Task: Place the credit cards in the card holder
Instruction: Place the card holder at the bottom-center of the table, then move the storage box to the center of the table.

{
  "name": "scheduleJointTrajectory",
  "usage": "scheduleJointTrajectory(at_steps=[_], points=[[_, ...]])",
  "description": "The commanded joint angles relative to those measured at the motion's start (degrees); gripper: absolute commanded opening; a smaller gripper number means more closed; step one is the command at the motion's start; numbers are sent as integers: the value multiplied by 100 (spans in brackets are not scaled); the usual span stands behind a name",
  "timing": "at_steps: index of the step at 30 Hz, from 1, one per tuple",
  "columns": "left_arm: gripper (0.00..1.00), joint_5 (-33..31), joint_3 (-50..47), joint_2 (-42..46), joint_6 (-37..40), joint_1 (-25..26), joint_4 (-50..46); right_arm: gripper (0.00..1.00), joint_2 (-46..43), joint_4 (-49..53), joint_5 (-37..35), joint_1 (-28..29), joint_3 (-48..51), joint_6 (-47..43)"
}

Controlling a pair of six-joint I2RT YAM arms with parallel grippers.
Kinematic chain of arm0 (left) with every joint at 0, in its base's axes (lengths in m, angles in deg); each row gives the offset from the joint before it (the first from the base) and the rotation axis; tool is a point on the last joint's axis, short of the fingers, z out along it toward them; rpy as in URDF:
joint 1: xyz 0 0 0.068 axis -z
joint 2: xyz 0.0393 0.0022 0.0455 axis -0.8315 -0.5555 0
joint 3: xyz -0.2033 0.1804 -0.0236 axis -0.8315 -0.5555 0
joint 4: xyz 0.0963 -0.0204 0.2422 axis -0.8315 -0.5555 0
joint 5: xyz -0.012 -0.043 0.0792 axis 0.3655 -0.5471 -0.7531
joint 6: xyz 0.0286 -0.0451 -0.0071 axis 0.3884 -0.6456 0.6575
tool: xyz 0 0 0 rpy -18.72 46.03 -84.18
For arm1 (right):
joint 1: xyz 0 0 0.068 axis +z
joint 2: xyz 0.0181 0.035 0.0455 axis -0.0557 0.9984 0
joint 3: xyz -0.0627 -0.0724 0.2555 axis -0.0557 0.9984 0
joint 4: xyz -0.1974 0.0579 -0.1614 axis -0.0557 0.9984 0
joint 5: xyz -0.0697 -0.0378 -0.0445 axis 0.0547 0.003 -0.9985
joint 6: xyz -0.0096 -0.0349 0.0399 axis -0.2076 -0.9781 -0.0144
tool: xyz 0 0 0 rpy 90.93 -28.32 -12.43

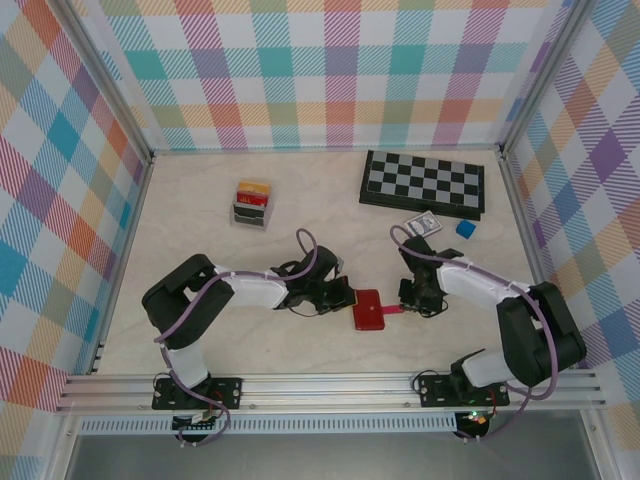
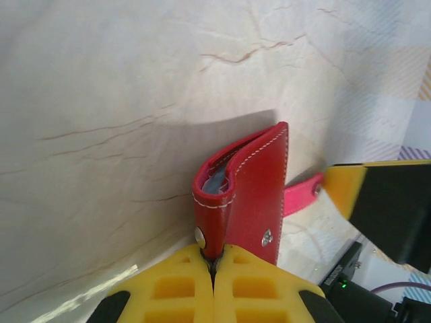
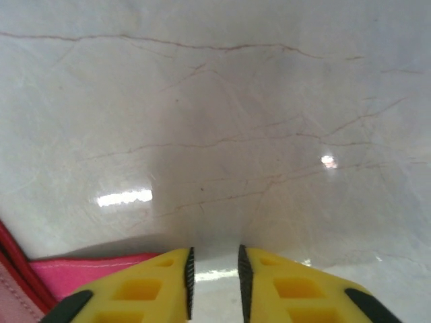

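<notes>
The red card holder lies on the table between the two arms. In the left wrist view it stands slightly ajar, with grey sleeves showing inside. My left gripper is shut on its near edge by the snap stud, and from above the gripper sits at the holder's left side. The pink snap tab reaches right to my right gripper. That gripper is open by a narrow gap over bare table, with the tab beside its left finger. The credit cards, red and orange, stand far back left.
The cards rest in a small grey stand. A black-and-white chessboard lies at the back right, with a blue-and-white patterned card and a small blue cube in front of it. Plaid walls enclose the table.
</notes>
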Motion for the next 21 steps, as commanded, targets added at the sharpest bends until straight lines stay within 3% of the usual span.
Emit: scheduleJointTrajectory(at_steps=[1, 4, 6, 8, 13, 16, 21], points=[[0, -207, -27, 334, 350, -168, -753, 31, -534, 363, 232, 39, -303, -51], [1, -298, -35, 518, 664, -249, -1302, 41, -1040, 301, 391, 38, -468, -10], [14, -362, 0, 624, 827, -291, -1653, 43, -1203, 223, 558, 39, -630, -6], [19, -423, 50, 738, 935, -347, -1936, 45, -1245, 155, 661, 39, -802, 16], [48, -741, 396, 1374, 1156, -597, -3009, 58, -1011, -58, 778, 43, -1311, 88], [69, -1282, 650, 1939, 1452, -809, -3545, 66, -631, -301, 1002, 38, -1653, -106], [88, -1715, 1576, 1955, 2122, -2140, -4305, 74, 86, -570, 1238, 38, -2240, -345]])
